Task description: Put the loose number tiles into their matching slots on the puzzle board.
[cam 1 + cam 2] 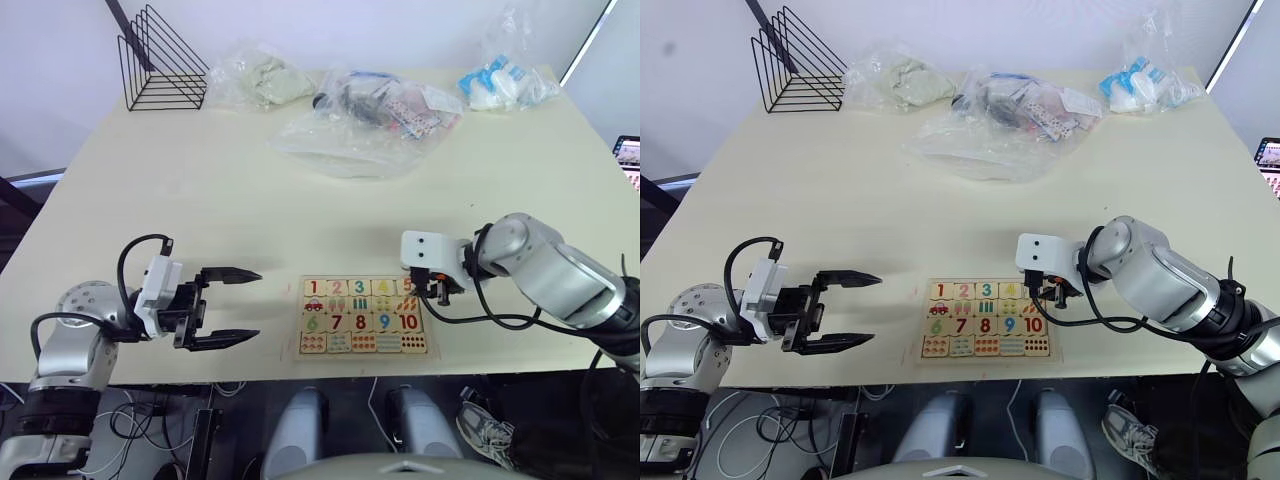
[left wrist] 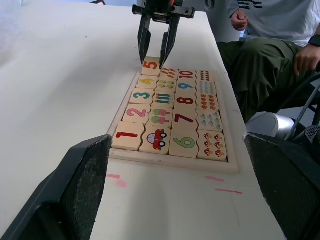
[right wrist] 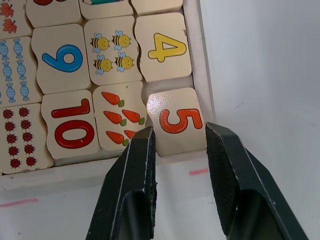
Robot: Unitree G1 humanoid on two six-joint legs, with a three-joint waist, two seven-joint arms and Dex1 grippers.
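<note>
The puzzle board (image 1: 302,320) lies near the table's front edge, between my two arms. Number tiles 1 (image 2: 127,135), 2 (image 2: 137,112), 3 (image 2: 143,95) and 4 (image 2: 148,80) sit flat in their slots along one row. Tile 5 (image 3: 176,120) is in the end corner slot, slightly askew against the rim. My right gripper (image 3: 180,135) reaches down over that corner, its fingers closed against the two sides of tile 5. My left gripper (image 1: 258,304) hovers open just left of the board, holding nothing.
Several clear plastic bags (image 1: 370,115) and a black wire rack (image 1: 160,62) stand along the table's far side. Bare tabletop (image 1: 250,190) lies between them and the board. A seated person (image 2: 270,50) is beyond the table edge on my right. Pink marks (image 2: 220,178) dot the table by the board.
</note>
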